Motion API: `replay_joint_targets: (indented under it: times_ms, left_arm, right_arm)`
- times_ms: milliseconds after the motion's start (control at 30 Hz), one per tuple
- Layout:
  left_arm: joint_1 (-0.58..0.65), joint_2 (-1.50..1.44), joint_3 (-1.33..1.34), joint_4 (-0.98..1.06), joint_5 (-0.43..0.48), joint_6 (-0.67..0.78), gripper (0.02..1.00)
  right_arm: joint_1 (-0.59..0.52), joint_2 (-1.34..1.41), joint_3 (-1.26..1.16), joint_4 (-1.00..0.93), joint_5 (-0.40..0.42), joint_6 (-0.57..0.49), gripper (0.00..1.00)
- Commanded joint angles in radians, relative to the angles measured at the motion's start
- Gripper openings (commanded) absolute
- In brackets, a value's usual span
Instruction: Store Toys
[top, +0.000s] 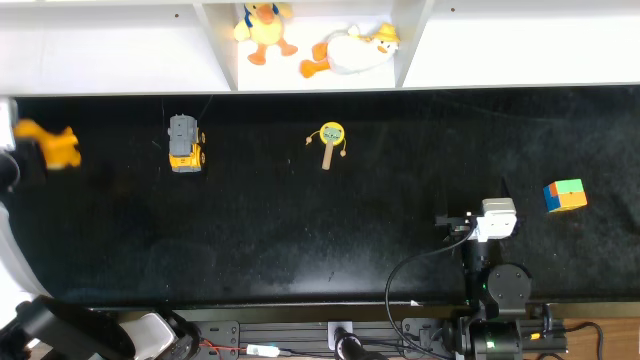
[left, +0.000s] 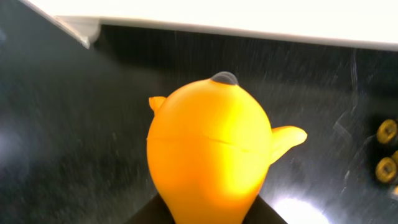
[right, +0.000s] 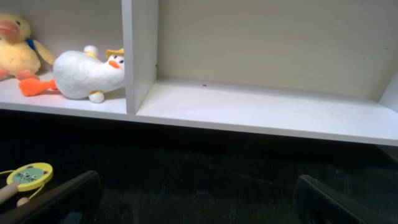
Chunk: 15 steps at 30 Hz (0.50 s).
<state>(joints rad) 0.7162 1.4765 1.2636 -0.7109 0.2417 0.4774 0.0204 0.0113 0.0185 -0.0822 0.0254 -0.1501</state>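
1. Fingers (left: 144, 218) of the left gripper (left: 208, 219) show only as dark slivers beneath the orange toy (left: 211, 155). The toy blocks much of the left wrist view, and the fingers are clamped on its narrow end.
2. What figure the orange toy is cannot be made out. It has a rounded body with a small stub on each side.
3. From above, the left gripper is cut off at the picture's left edge. The orange toy is over the far left of the black table (top: 300, 240), near the white shelf (top: 120, 50). The toy is held clear of the table.
4. The truck (top: 185, 144) stands on the table to the right of the orange toy, apart from it. The left wrist view catches only two of its yellow wheels at the edge.
5. The right arm (top: 505, 283) is folded low near its base at the table's right front. The right gripper (right: 199, 208) faces the shelf with its fingers wide apart, holding nothing.
6. The rattle (top: 330, 142) lies mid-table, and the cube (top: 565, 195) sits at the right, near the right arm.
7. The duck (top: 264, 28) and the goose (top: 352, 50) rest in the shelf's middle compartment, the goose on its side.
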Motion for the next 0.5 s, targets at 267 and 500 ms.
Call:
replay_joint_targets:
  times_ms: [267, 500]
  left_arm:
    - [-0.23, 0.056, 0.141, 0.053, -0.178, -0.269, 0.163]
    - [-0.263, 0.061, 0.146, 0.074, -0.238, -0.361, 0.163]
  right_arm:
    - [0.003, -0.006, -0.014, 0.005, -0.006, 0.008, 0.996]
    - [0.003, -0.006, -0.014, 0.005, -0.006, 0.008, 0.996]
